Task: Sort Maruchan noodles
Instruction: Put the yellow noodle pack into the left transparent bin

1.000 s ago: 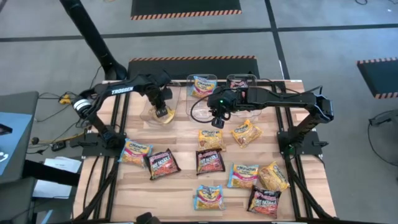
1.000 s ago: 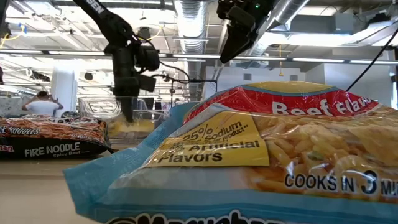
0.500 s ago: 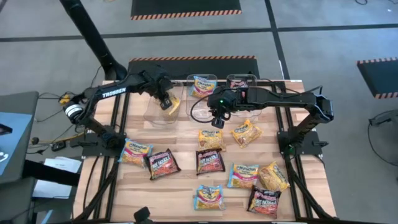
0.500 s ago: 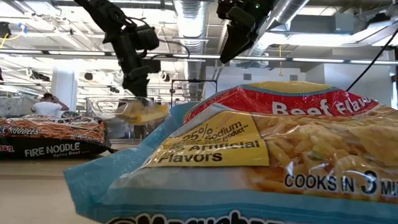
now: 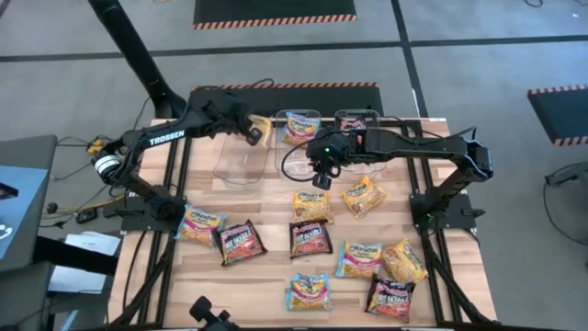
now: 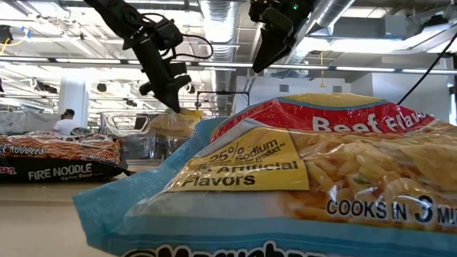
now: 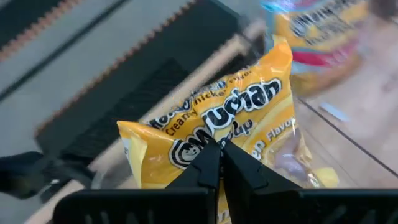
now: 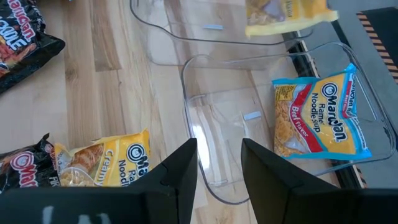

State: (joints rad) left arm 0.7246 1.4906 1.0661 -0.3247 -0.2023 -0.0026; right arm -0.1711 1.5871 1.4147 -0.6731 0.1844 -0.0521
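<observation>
Yellow noodle packet [image 7: 211, 137] clamped in left pincer [image 5: 250, 134], above bins [image 5: 241, 158]

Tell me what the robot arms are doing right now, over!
Left gripper shut on a yellow noodle packet, held up over the far end of the left clear bin. Right gripper open, empty, above the middle bin. Nothing in the way.
</observation>
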